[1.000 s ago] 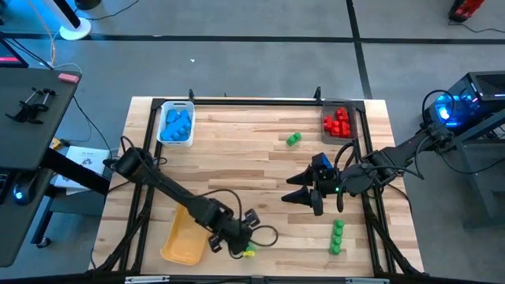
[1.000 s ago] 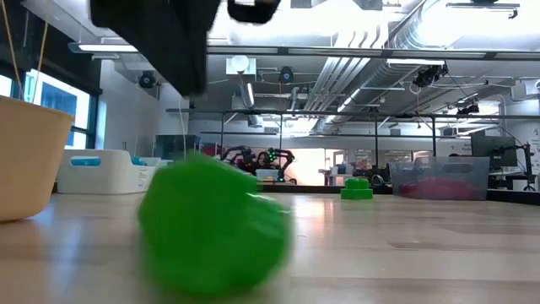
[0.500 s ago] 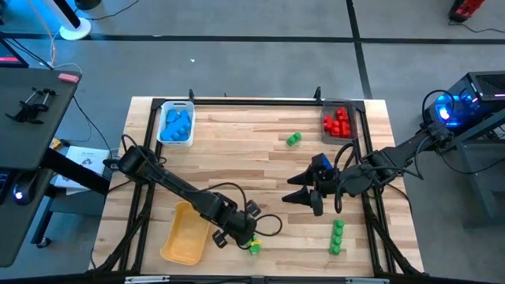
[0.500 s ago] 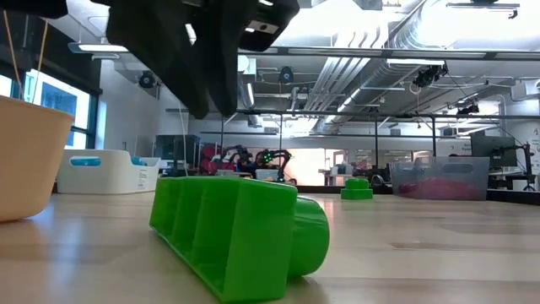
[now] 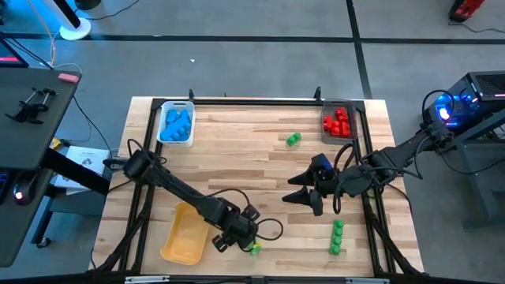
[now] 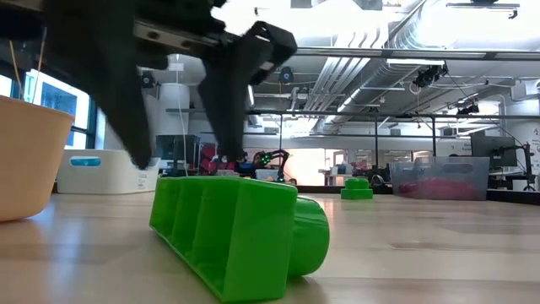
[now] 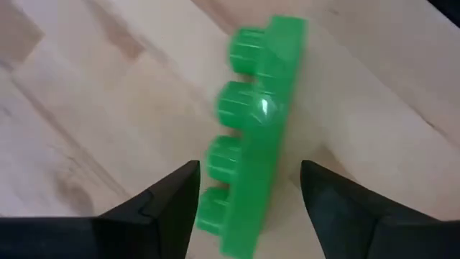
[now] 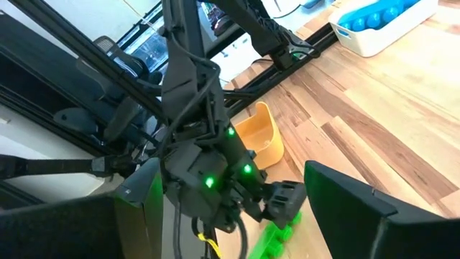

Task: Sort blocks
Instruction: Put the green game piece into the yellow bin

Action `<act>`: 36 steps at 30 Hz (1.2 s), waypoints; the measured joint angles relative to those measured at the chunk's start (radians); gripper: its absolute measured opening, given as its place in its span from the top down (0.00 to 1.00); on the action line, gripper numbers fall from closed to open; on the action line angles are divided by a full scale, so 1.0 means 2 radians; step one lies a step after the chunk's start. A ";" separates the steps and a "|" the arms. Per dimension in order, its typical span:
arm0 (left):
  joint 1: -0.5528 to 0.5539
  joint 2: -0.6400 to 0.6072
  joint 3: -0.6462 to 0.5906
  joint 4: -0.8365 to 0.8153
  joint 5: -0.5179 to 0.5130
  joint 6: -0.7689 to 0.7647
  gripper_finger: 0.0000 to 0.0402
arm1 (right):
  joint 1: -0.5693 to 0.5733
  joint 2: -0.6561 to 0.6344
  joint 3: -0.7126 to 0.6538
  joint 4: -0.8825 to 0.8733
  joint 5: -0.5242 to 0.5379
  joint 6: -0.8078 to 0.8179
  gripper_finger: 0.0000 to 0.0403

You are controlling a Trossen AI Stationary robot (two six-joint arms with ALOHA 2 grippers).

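A long green block (image 7: 259, 129) lies on its side on the wood near the table's front edge (image 5: 254, 248), studs pointing sideways; it fills the low view (image 6: 236, 232). My left gripper (image 7: 248, 169) hangs over it, open, one finger on each side of one end of the block, with a gap on each side. My right gripper (image 5: 298, 197) is open over the table's right half, with nothing between its fingers (image 8: 230, 173). Another long green block (image 5: 337, 235) and a small green block (image 5: 293, 140) lie loose on the table.
The yellow tray (image 5: 185, 234) lies just left of my left gripper. A white tray (image 5: 175, 124) with blue blocks stands at the far left, a grey tray (image 5: 338, 122) with red blocks at the far right. Bare wood lies across the middle.
My left gripper has opened and come down over the long green block. The block, a moving blur a second ago, now lies still on its side on the table, with the fingers spread to either side of it.
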 joint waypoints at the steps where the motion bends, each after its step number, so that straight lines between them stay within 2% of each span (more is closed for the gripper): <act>1: 0.002 0.001 0.000 0.005 0.000 -0.002 0.43 | 0.000 0.000 0.000 0.000 0.000 0.000 0.40; 11: 0.019 0.019 0.000 0.015 0.038 0.008 0.43 | 0.000 0.000 0.000 0.000 0.003 0.000 0.40; 22: 0.020 0.053 0.000 0.039 0.043 0.007 0.44 | 0.000 0.023 0.000 0.002 0.003 0.002 0.40; 25: 0.020 0.054 0.000 0.038 0.044 -0.010 0.50 | 0.001 0.026 0.000 0.001 0.000 0.002 0.40; 29: 0.022 0.040 0.000 0.035 0.042 -0.038 0.68 | 0.001 0.024 0.000 0.011 0.000 -0.003 0.40; 36: 0.053 -0.034 0.000 0.022 0.041 -0.098 0.69 | 0.001 -0.004 0.000 0.105 0.003 -0.092 0.40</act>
